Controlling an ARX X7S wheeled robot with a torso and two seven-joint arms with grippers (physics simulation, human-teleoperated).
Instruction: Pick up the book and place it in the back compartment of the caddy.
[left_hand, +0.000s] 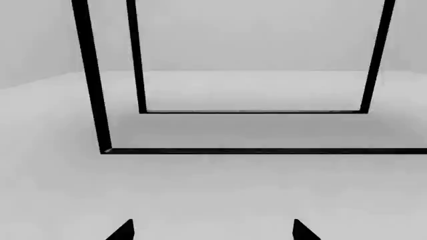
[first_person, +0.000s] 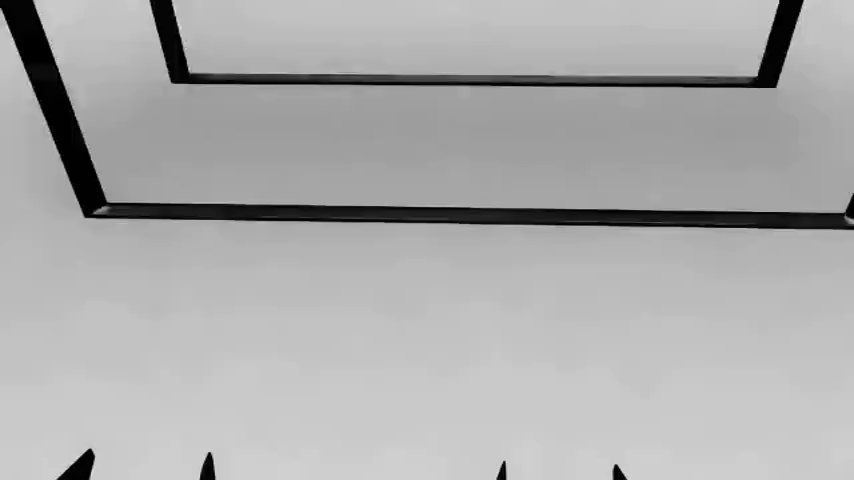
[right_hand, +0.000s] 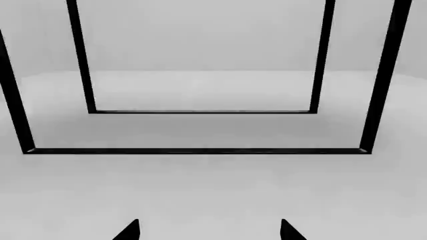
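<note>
The book, the caddy and its back compartment are out of view in all three views. My left gripper (left_hand: 212, 231) is open and empty; only its two black fingertips (left_hand: 123, 231) show, wide apart over grey floor. It also shows in the head view (first_person: 144, 468) at the bottom left. My right gripper (right_hand: 210, 231) is open and empty, its black fingertips (right_hand: 129, 231) wide apart. It shows in the head view (first_person: 558, 472) at the bottom right.
Thin black frame legs and floor bars stand ahead: a near bar (first_person: 467, 214) and a far bar (first_person: 467, 79), also seen in the left wrist view (left_hand: 267, 150) and the right wrist view (right_hand: 193, 150). Grey floor and pale walls surround them.
</note>
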